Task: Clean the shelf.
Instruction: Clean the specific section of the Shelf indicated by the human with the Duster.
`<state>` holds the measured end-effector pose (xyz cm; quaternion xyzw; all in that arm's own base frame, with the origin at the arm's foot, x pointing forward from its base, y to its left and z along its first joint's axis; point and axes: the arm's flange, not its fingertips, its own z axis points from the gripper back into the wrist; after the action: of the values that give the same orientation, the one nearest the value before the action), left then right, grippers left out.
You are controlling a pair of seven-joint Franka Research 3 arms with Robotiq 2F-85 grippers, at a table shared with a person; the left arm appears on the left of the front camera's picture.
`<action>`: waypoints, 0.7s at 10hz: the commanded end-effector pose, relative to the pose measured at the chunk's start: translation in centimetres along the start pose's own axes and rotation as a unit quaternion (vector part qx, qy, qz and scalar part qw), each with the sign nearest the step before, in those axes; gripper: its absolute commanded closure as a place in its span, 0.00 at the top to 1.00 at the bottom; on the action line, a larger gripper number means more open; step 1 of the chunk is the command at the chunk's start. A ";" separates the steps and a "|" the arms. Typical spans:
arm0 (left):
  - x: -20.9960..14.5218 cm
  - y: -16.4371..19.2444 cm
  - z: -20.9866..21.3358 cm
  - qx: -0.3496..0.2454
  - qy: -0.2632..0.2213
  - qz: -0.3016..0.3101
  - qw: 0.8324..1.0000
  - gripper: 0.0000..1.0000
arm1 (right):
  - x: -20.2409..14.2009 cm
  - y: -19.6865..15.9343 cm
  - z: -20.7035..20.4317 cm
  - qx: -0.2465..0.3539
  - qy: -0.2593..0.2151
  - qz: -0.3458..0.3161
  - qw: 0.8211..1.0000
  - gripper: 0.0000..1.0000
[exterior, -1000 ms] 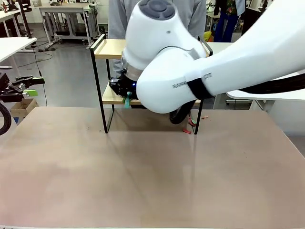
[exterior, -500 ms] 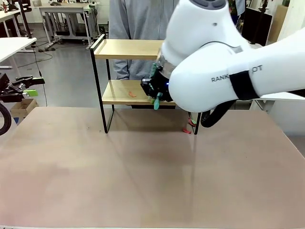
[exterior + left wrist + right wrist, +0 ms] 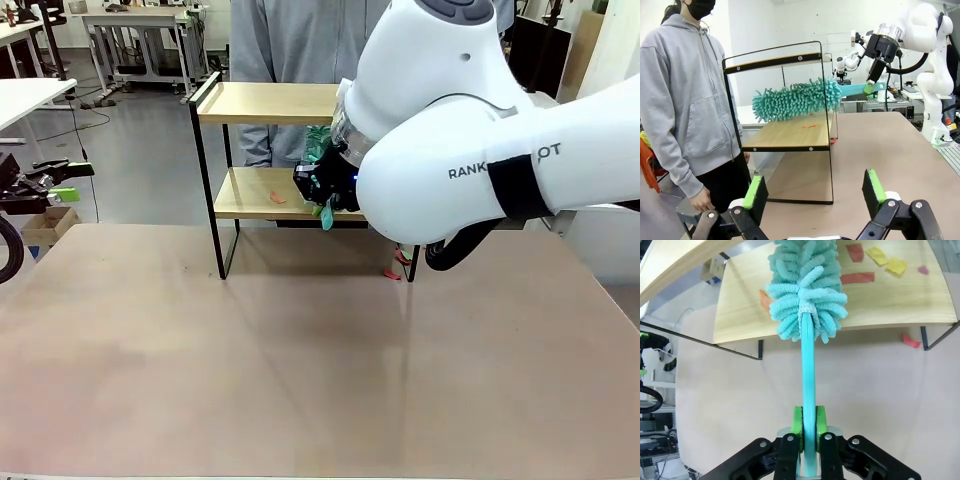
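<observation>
The shelf (image 3: pixel 265 103) stands at the far middle of the table (image 3: pixel 300 380), with a person (image 3: pixel 685 90) in a grey hoodie just behind it. The right gripper (image 3: pixel 808 426) is just in front of the shelf's lower board, its fingers clamped tight on the teal handle of a fluffy duster (image 3: pixel 795 100). The duster's head reaches in between the two boards, just above the lower one. On that board lie paper scraps: an orange one (image 3: pixel 765 300) beside the duster head, and red (image 3: pixel 857 277) and yellow (image 3: pixel 887 262) ones further right. Another red scrap (image 3: pixel 910 340) lies on the table by the shelf's near right leg. The left gripper (image 3: pixel 815 180) is at the table's left side, well apart from the shelf, its fingers spread wide and holding nothing.
</observation>
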<state>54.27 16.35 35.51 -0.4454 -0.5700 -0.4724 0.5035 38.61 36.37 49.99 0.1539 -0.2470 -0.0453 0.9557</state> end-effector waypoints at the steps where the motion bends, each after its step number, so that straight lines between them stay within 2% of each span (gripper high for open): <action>1: 0.2 -0.2 0.0 0.001 0.002 -0.007 1.000 1.00 | 1.1 1.1 -0.4 0.022 -0.009 0.022 0.999 0.13; 5: 0.2 -0.2 0.0 0.001 0.002 -0.007 1.000 1.00 | 1.4 3.6 -1.8 0.032 -0.014 0.036 0.999 0.13; 7: 0.2 -0.2 0.0 0.001 0.002 -0.007 1.000 1.00 | 1.8 6.5 -2.7 0.033 -0.020 0.051 0.998 0.13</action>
<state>54.27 16.35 35.50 -0.4455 -0.5700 -0.4723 0.5036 40.60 40.65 50.31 0.1719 -0.2584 0.0036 0.9506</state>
